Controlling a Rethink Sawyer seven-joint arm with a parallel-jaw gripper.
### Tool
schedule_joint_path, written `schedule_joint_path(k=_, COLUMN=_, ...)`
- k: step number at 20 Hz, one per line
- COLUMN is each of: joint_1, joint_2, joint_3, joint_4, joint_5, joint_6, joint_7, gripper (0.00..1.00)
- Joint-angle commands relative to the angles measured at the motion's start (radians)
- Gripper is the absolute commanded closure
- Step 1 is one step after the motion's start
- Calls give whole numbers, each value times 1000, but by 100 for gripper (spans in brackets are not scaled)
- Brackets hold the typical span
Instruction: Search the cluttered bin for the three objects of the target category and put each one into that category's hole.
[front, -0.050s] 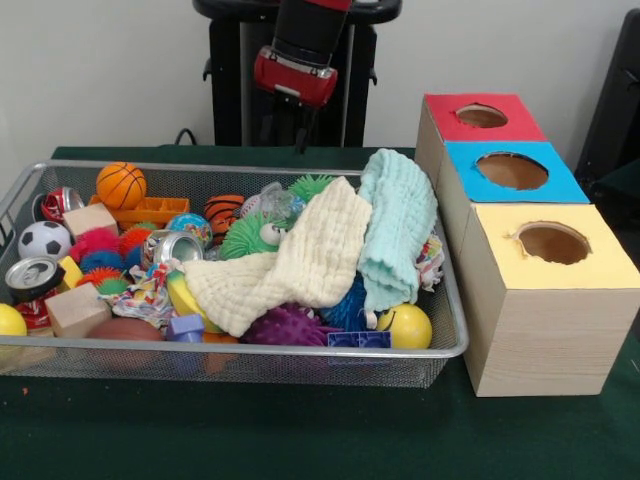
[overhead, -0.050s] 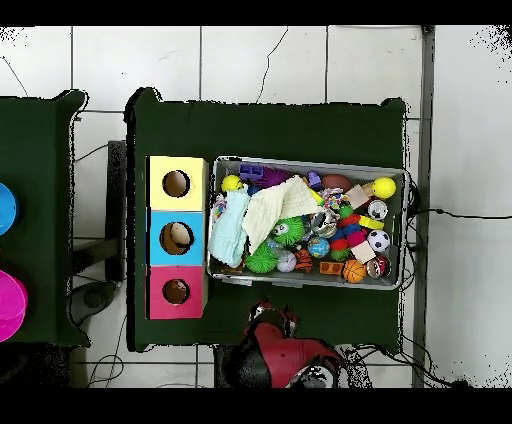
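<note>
1. Target category unstated, so the three wanted objects cannot be singled out; all candidates lie in the wire bin (front, -0.050s: 455, 335), left of the row of boxes in the front view.
2. Heaped inside: a cream cloth (front, -0.050s: 290, 265) and a pale green cloth (front, -0.050s: 398, 225) draped over spiky balls, with a basketball (front, -0.050s: 121, 185), a soccer ball (front, -0.050s: 44, 240), crushed cans, wooden blocks and yellow balls around them.
3. Just beside the bin: red box (front, -0.050s: 445, 115), blue box (front, -0.050s: 470, 175) and yellow box (front, -0.050s: 600, 270), one round hole in each top.
4. Gripper (front, -0.050s: 296, 78) raised behind the bin's far rim, well apart from the clutter; whether spread or closed, cannot tell.
5. Risks, as a judgement: cloths hiding targets beneath; a grasp snagging fabric and dragging neighbours out; round balls rolling off; a drop into the wrong hole.
6. Overhead only: something pale inside the blue box's hole (overhead, -0.050s: 177, 237), and coloured discs on a separate table at the edge. Front only: how the cloths pile up over the toys.
</note>
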Motion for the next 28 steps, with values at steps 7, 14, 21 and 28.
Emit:
schedule_joint_path(k=7, joint_1=-28, joint_2=41, joint_3=-73, joint_4=-134, joint_5=-85, joint_6=-65, joint_7=7, gripper=0)
schedule_joint_path(k=14, joint_1=-52, joint_2=143, joint_3=-94, joint_4=-196, joint_5=-87, joint_6=-193, joint_7=9, gripper=0)
schedule_joint_path(k=21, joint_1=-93, joint_2=186, joint_3=-59, joint_4=-215, joint_5=-103, joint_6=-299, joint_7=15, gripper=0)
schedule_joint_path(k=28, joint_1=-88, joint_2=278, joint_3=-57, joint_4=-227, joint_5=-43, joint_6=-419, joint_7=28, gripper=0)
